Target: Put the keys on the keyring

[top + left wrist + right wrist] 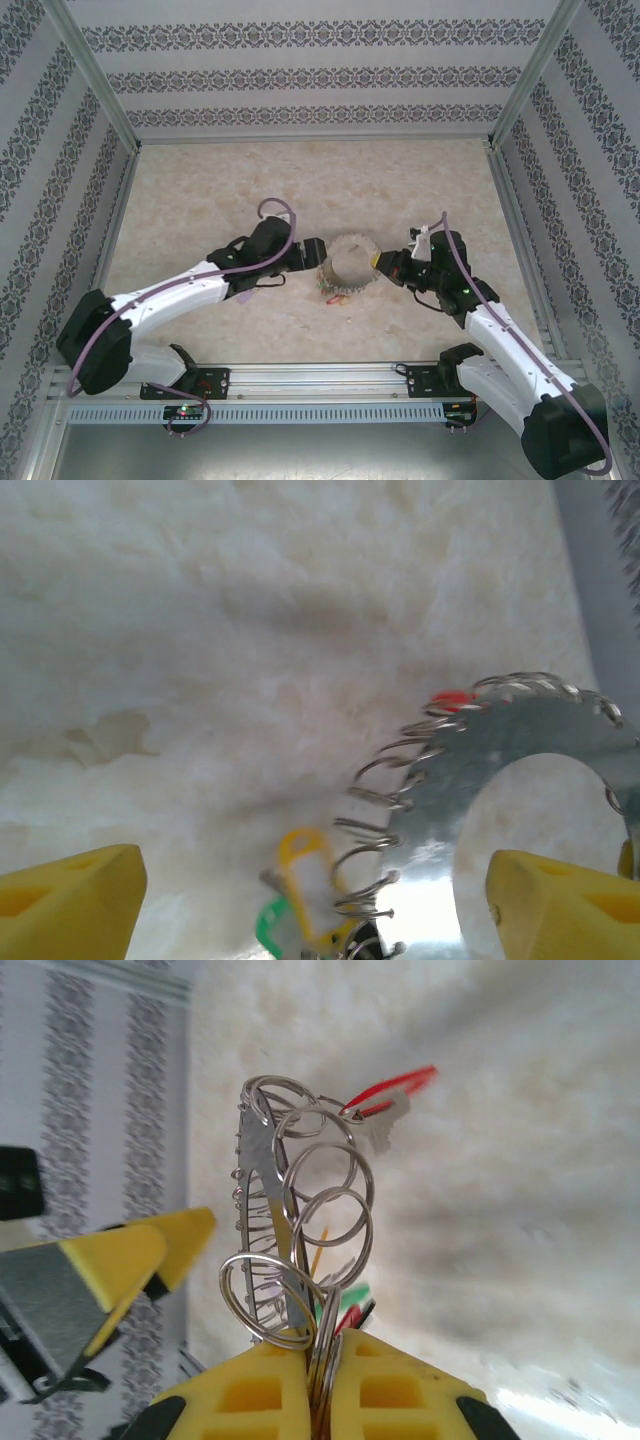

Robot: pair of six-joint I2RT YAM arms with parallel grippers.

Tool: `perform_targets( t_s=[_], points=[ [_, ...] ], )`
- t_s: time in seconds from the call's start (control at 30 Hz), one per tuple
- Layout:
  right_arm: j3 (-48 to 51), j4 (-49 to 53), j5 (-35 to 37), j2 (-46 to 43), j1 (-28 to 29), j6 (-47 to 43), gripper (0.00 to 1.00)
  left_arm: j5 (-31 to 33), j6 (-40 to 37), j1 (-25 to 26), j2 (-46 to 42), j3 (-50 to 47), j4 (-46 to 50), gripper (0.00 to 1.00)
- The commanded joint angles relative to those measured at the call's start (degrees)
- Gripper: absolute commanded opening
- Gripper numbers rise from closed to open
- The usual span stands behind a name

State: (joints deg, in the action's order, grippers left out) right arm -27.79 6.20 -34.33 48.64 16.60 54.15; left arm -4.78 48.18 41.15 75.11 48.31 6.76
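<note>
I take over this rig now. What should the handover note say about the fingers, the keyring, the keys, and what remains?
Left gripper: fingers open beside the keyring, holding nothing.
Right gripper: fingers shut on the keyring's rim, holding it up roughly flat.
Done: red key hangs on a loop.
Yellow key and green key lie by the lower loops; whether attached, I cannot tell.
Left: check those two, add any others.

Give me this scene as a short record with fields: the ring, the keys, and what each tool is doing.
Keyring: flat grey metal ring with wire loops, held roughly level above the beige marbled table
Right tool: shut on the ring's rim
Left tool: open, beside the ring, gripping nothing
Keys seen: red-headed key, yellow-headed key, green-headed key, all close to the loops
Threaded on loops: cannot tell for sure
</note>
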Motion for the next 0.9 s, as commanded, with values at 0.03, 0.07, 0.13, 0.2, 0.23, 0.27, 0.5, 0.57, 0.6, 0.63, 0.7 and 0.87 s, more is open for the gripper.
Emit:
perform_targets(
  t_s=[0.03,0.07,0.13,0.2,0.23,0.27,0.5,0.57,0.6,0.63,0.7,0.87],
  points=[
    [-4.6,-9.3,-0.8,-0.6,-0.5,7.9,0.06,-9.1,4.6,-6.0,-6.0,-1.6,-7.9,0.99],
    [-5.3,-10.7,-0.8,-0.4,-0.5,8.9,0.06,-12.0,4.6,-7.3,-6.5,-1.3,-9.5,1.0],
    [-7.1,-11.6,-0.4,-0.3,-0.5,9.6,0.06,-16.9,4.6,-8.9,-6.3,0.3,-10.6,0.99],
    [-8.4,-12.5,0.0,-0.4,-0.5,10.5,0.06,-19.5,4.0,-9.1,-5.4,2.4,-10.0,0.91],
    [-9.0,-12.8,0.1,-0.5,-0.4,10.7,0.06,-19.8,4.0,-9.1,-4.8,3.4,-9.0,0.87],
    [-9.6,-12.8,0.1,-0.6,-0.4,10.8,0.06,-20.5,4.1,-9.1,-4.3,4.0,-9.3,0.82],
    [-12.2,-12.2,-2.1,-0.6,0.0,10.2,0.07,-25.9,7.0,-9.1,-1.3,7.1,-17.8,0.75],
    [-12.9,-12.3,-3.0,-0.1,0.3,9.9,0.08,-27.7,7.0,-9.1,-0.7,8.5,-18.7,0.75],
    [-13.2,-12.4,-3.2,0.1,0.3,9.8,0.08,-28.2,6.6,-9.1,-0.7,8.9,-18.8,0.74],
    [-13.5,-12.6,-3.3,0.3,0.4,9.7,0.08,-28.5,6.3,-9.1,-0.7,9.2,-18.6,0.71],
    [-13.9,-13.2,-3.8,0.7,0.5,9.5,0.08,-28.6,5.9,-9.2,-0.9,9.4,-18.3,0.63],
    [-15.3,-13.2,-5.3,2.3,1.1,8.5,0.09,-29.9,7.1,-9.2,0.2,9.6,-21.4,0.47]
  ],
)
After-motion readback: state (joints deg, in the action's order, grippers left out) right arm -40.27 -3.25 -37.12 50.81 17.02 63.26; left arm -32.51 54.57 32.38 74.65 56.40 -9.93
